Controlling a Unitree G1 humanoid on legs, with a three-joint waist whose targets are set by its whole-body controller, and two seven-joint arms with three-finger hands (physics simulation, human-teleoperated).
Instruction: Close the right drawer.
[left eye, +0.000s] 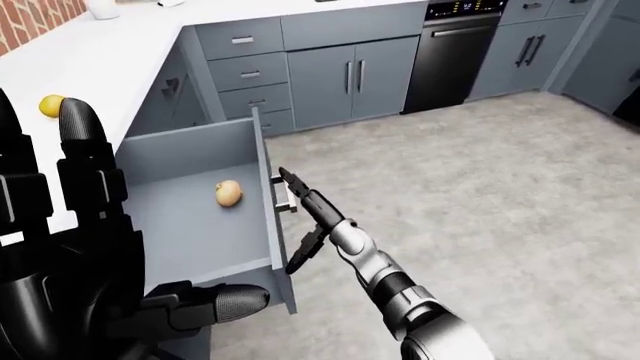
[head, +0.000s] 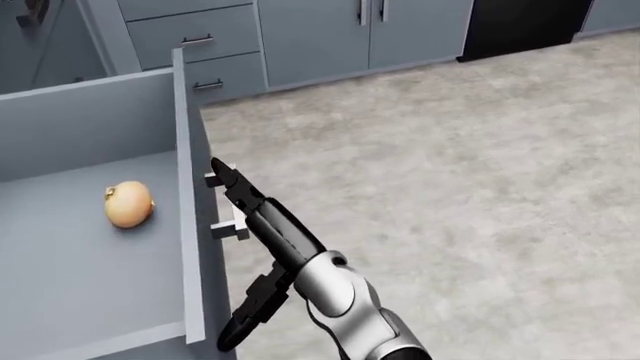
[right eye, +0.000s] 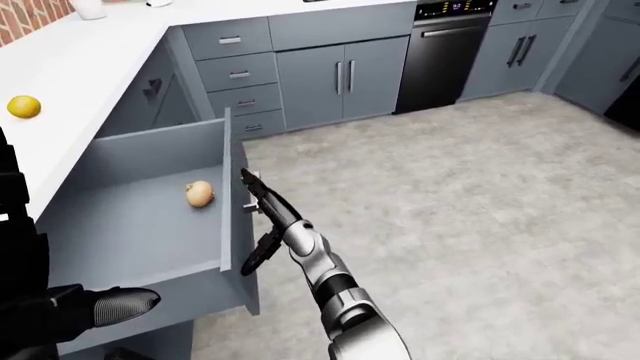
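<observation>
Head view, left drawer (head: 100, 247) open, onion (head: 128, 204) inside

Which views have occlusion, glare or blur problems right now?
Left-eye view: the left hand fills the lower left as a dark mass, hiding counter. Right-eye view: it covers less. Head view: crisp, flat even light, soft shadow under the onion, no glare; right hand at the drawer handle is sharp.

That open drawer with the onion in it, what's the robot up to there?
The robot is shutting it. Its right hand, fingers open, rests against the handle on the face of the drawer, which is pulled well out of the cabinet. An onion lies loose on the drawer's floor. The left hand is raised close to the camera, open and holding nothing. A yellow fruit sits on the white counter.
</observation>
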